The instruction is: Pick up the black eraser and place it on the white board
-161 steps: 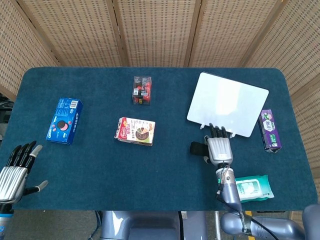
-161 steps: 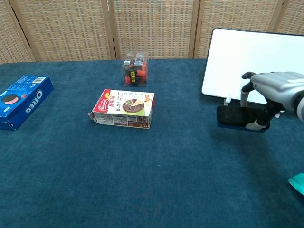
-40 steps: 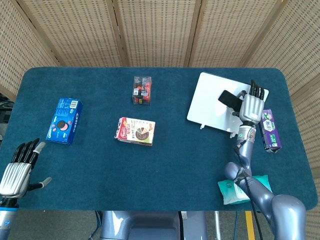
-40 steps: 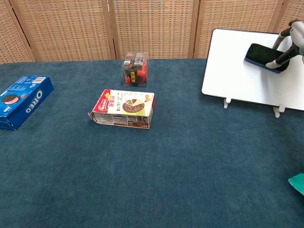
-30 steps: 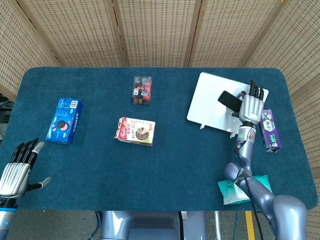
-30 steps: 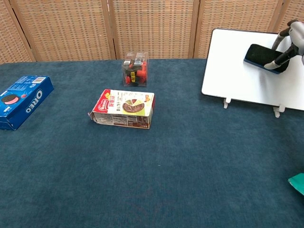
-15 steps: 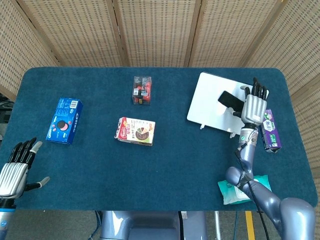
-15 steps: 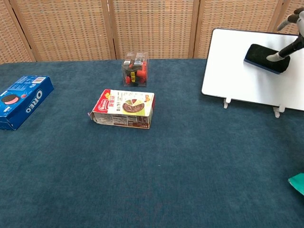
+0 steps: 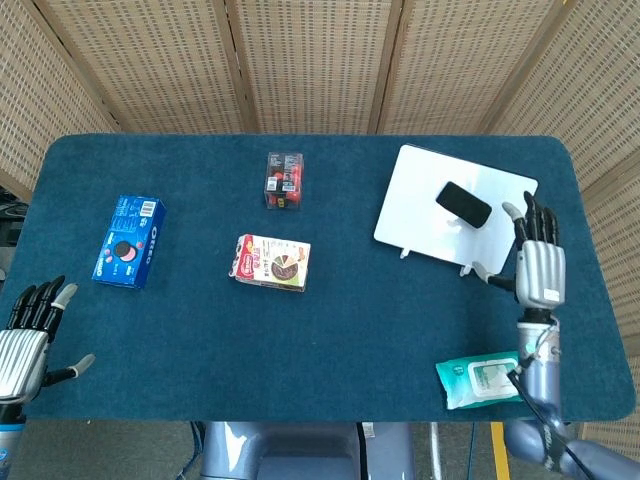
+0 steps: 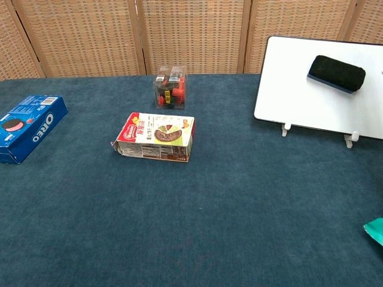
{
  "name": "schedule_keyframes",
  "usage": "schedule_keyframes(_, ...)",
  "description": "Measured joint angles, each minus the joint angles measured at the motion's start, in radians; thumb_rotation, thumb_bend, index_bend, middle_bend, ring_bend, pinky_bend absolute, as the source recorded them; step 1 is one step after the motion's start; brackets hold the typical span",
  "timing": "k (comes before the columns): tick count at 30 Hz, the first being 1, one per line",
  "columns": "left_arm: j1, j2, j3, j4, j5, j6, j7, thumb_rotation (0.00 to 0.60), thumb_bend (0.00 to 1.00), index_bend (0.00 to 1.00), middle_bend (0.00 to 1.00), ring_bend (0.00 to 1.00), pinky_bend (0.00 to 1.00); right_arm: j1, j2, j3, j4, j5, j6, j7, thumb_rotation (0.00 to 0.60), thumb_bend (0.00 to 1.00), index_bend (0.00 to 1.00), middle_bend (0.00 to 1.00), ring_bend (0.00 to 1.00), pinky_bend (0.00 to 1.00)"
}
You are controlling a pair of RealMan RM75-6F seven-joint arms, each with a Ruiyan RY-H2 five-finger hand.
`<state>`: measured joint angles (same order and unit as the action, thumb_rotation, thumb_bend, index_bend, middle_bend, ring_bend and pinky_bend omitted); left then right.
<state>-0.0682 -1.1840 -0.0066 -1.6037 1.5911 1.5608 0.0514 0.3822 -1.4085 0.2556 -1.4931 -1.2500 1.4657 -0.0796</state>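
The black eraser (image 9: 463, 204) (image 10: 336, 73) lies on the white board (image 9: 430, 220) (image 10: 299, 95) at the table's back right, with nothing touching it. My right hand (image 9: 538, 264) hovers in front of the board's right end, fingers spread and empty, well apart from the eraser. It shows only in the head view. My left hand (image 9: 27, 335) stays at the table's front left corner, fingers apart and holding nothing.
A blue Oreo box (image 9: 128, 241) (image 10: 25, 127) lies at the left, a red-and-white snack box (image 9: 273, 262) (image 10: 156, 136) mid-table, and a clear box of red items (image 9: 284, 180) (image 10: 170, 87) behind it. A green wipes pack (image 9: 488, 379) sits front right.
My right hand has let go of the eraser and drawn back toward the front right, leaving the eraser lying on the board. It has left the chest view.
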Motion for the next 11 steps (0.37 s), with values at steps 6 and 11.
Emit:
schedule_keyframes(6,0.004,-0.014,-0.011,0.012,-0.016,0.005,0.026,0.6,0.0,0.0,0.0,0.0,0.0,-0.108,0.079,-0.173,0.001,-0.196,0.071,-0.06,0.6,0.0,0.02,0.0,0.0,0.0)
schedule_keyframes(11,0.007,-0.023,-0.009,0.016,-0.009,0.011,0.044,0.6,0.0,0.0,0.0,0.0,0.0,-0.166,0.082,-0.236,0.096,-0.273,0.12,-0.084,0.6,0.0,0.02,0.0,0.0,0.0)
